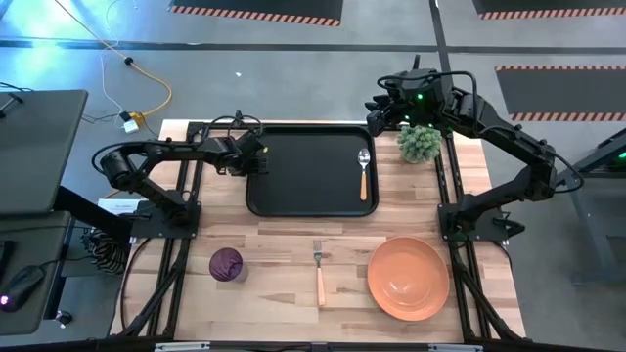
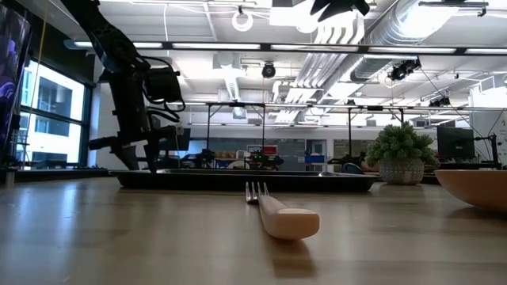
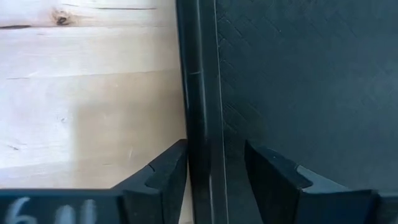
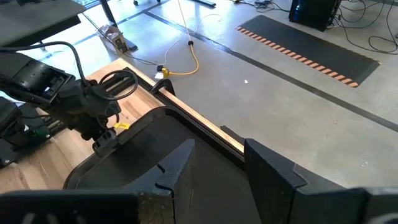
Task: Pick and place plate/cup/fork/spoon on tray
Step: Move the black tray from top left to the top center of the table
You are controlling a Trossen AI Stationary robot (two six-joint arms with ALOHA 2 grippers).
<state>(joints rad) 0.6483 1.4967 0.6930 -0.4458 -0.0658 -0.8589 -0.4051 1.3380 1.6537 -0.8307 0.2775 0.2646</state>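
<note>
From above, you have the spoon (image 1: 364, 173) already lying on the tray (image 1: 293, 196), along its right side. The fork (image 1: 319, 269), the plate (image 1: 408, 278) and the cup (image 1: 227, 264) sit on the bare table in front of the tray, the fork between the other two. Your left gripper (image 1: 256, 161) is at the tray's left rim; your right gripper (image 1: 381, 110) hangs high over the tray's far right corner, beside a small potted plant (image 1: 421, 143).

At table height, the fork (image 2: 277, 212) lies flat, tines toward the tray (image 2: 238, 180), with the plate's (image 2: 475, 188) edge off to one side. The handle sits low on the wood, so I judge you will need to come straight down and pinch across its width.

The left wrist view shows the fingers (image 3: 165, 177) spread, straddling the tray's rim (image 3: 200, 112), one over the wood and one over the tray floor. If you are steadying the tray, close gently so it does not slide.

In the right wrist view the fingers (image 4: 177, 168) are spread and empty above the tray's (image 4: 149, 137) far edge, with the left arm in view beyond. Lift clear of the plant before swinging toward the fork.
</note>
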